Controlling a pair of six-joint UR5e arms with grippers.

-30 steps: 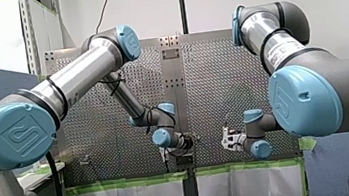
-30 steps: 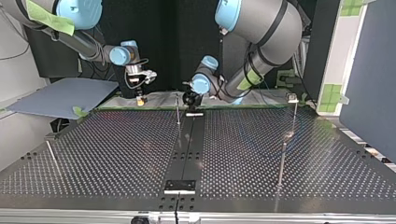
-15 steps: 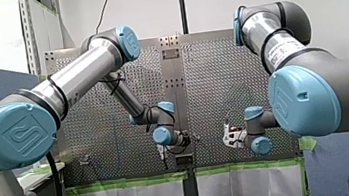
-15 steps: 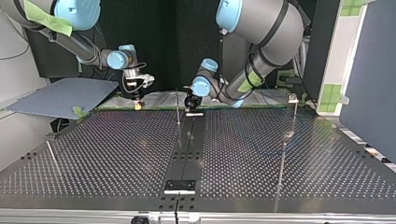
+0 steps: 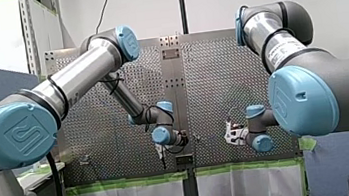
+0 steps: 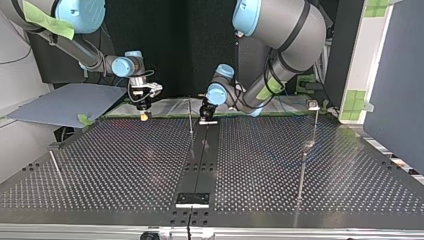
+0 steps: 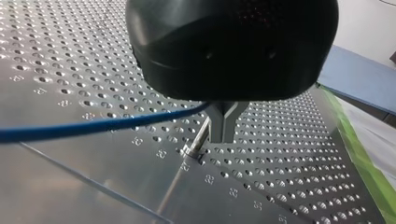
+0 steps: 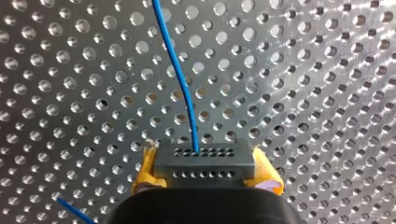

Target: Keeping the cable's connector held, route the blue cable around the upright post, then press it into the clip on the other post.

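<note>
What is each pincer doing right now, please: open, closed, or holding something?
Left pincer: closed on the blue cable.
Right pincer: closed on the connector.

Thin post [image 7: 200, 135] just beside left end effector [image 7: 223, 139], open table [image 7: 289, 154] beyond

You are in a robotics lab: a perforated metal table [image 7: 70, 56] with numbered holes spreads under your left gripper [image 7: 223, 135], green tape [image 7: 369, 154] edges it off to the gripper's side, and a blue-grey board [image 7: 364, 74] lies beyond the tape.
</note>
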